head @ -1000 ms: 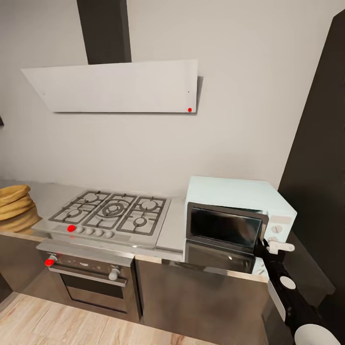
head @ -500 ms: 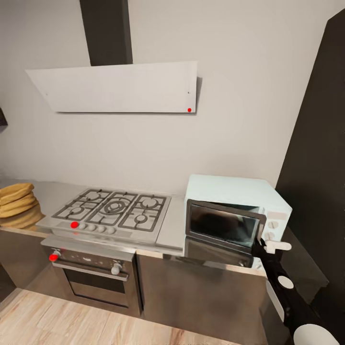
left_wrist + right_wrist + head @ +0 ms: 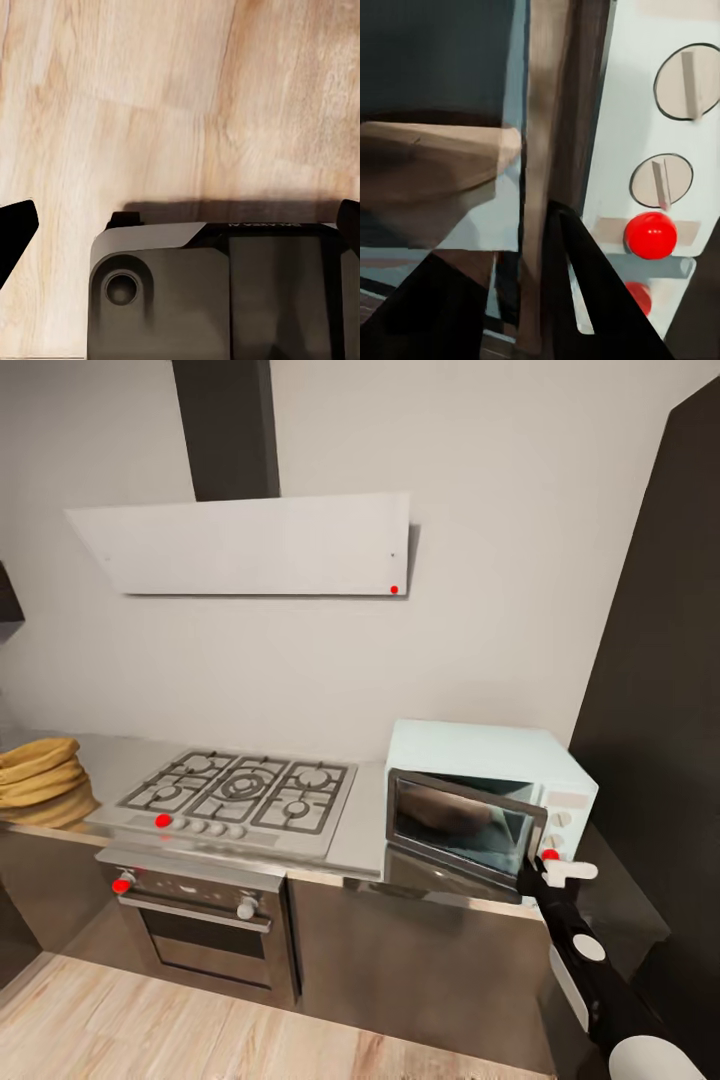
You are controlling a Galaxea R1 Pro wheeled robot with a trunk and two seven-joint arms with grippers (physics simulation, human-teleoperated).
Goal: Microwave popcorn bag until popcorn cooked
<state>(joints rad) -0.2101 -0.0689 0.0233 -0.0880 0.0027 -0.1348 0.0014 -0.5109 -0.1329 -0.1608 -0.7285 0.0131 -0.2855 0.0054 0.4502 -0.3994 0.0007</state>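
- The microwave point(image 3: 490, 785) is a small, boxy, pale mint-blue unit on the brushed-steel countertop point(image 3: 365, 830), just right of the gas hob point(image 3: 240, 795).
- Its dark glass door point(image 3: 462, 828) sits in a steel frame; through the glass shows a tan, rounded mass, most likely the popcorn bag point(image 3: 445, 812), blurred by reflections and with no rim or folds readable.
- In the right wrist view the same tan shape point(image 3: 431, 176) lies behind the glass, smooth and dull, cut off by the steel door frame point(image 3: 556, 150).
- The cream control panel point(image 3: 660, 135) carries two round knobs with bar grips and a glossy red marker point(image 3: 650, 235) beneath them.
- The right gripper point(image 3: 558, 872), black with a white part, is right at the door's lower right corner; dark fingers point(image 3: 585, 300) crowd the wrist view, and I cannot tell whether the jaws are apart or together.
- The left gripper's fingertips point(image 3: 16, 229) are dark points at opposite edges of the left wrist view, spread wide with nothing between them, over a grey housing and pale wood-grain floor point(image 3: 165, 97).
- A slanted white hood point(image 3: 255, 545) hangs flat and matte above the hob; a steel built-in oven point(image 3: 195, 930) with silver knobs sits below.
- A stack of tan rounded shapes point(image 3: 40, 780) at the counter's far left is cut off by the frame edge, so its identity is unclear.
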